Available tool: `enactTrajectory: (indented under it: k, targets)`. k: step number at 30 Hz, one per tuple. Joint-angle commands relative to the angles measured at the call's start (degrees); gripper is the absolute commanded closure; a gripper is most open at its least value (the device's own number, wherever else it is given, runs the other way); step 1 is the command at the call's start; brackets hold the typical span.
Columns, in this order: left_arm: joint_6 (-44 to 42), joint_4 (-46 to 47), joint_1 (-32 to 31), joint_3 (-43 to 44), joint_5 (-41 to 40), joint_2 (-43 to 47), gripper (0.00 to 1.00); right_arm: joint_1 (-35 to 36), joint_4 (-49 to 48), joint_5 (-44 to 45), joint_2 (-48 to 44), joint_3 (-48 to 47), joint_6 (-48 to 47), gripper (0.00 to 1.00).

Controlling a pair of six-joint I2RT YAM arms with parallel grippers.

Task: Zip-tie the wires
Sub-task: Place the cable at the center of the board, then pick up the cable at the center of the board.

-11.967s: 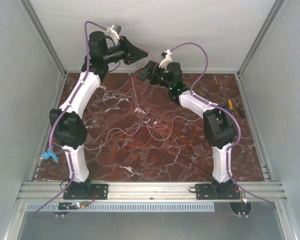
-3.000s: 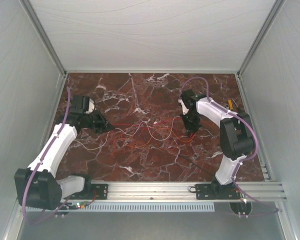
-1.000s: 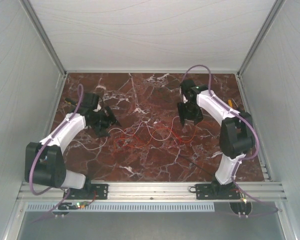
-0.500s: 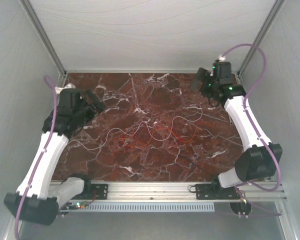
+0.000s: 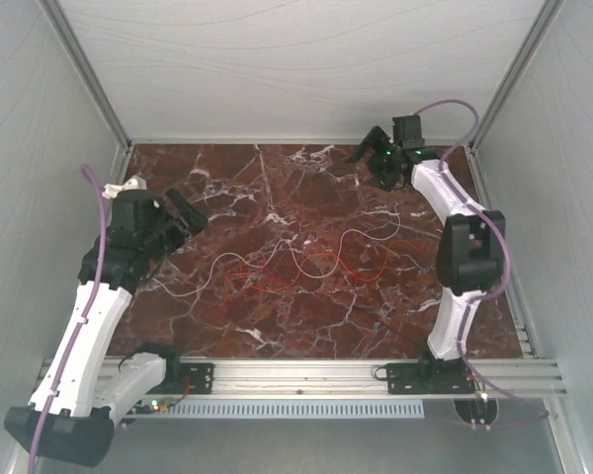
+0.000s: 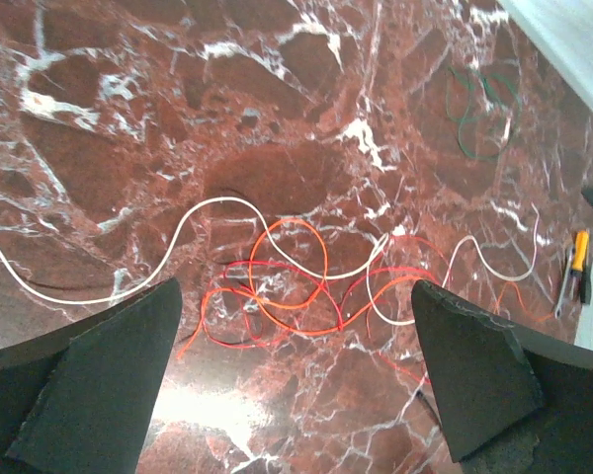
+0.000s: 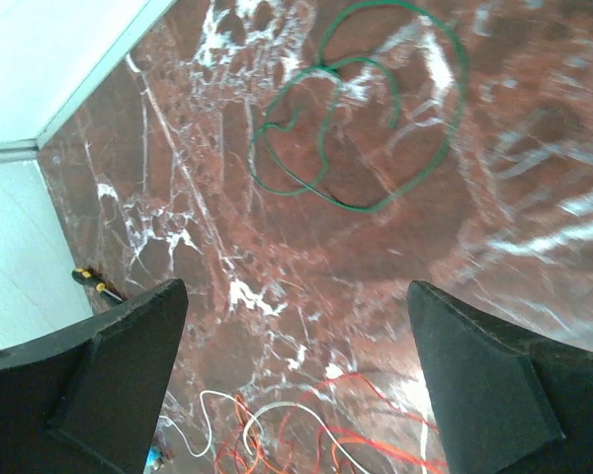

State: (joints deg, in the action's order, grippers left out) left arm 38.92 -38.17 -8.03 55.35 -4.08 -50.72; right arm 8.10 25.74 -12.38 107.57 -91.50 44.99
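Seen from above, the left gripper [image 5: 186, 209] hangs released, fingers spread, over the left edge of the red marble table [image 5: 277, 178]. The right gripper [image 5: 369, 163], likewise spread and carrying nothing, hovers at the table's far right corner. The wires [image 5: 296, 262], red, orange and white, lie in loose loops across the table's middle. The zip tie [image 5: 385, 326] lies flat toward the table's near right.

The left wrist camera looks between two wide-set fingers at the wires on the marble, with a yellow-handled screwdriver [image 6: 576, 259] by the table's right edge.

The right wrist camera shows its fingers equally wide apart above a green wire [image 7: 321, 69] coiled on the table.
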Motion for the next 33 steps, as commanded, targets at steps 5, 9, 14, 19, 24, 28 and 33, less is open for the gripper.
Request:
enactTrajectory:
  k: [5, 9, 14, 19, 24, 28, 33]
  targets:
    - [-3.48, 2.02, -0.18, 1.77, 10.66, -3.87, 0.02, 5.95, -4.10, -5.88, 15.56, -15.20, 0.39, 0.19]
    - [-3.52, 2.58, -0.23, 1.96, 12.77, -5.69, 0.03, 7.76, -4.27, -6.85, 22.34, -20.74, -1.05, 0.26]
    - [-4.05, 3.18, -0.16, 2.61, 14.66, -7.66, 0.04, 8.54, -5.23, -8.16, 28.88, -25.61, -2.42, 0.34]
    - [-4.42, 3.22, -0.18, 3.48, 16.26, -9.72, 0.05, 8.65, -4.87, -7.14, 32.99, -28.92, -5.49, 0.35]
    - [-4.45, 3.67, -0.23, 4.14, 17.10, -11.72, 0.05, 8.66, -3.86, -7.04, 35.71, -31.03, -7.67, 0.37]
    - [-4.55, 4.05, -0.16, 4.57, 17.59, -12.95, 0.06, 8.94, -4.03, -7.39, 37.36, -31.77, -8.59, 0.43]
    - [-4.31, 4.54, -0.20, 5.44, 18.46, -14.73, 0.06, 9.22, -3.46, -7.48, 39.17, -33.41, -9.63, 0.47]
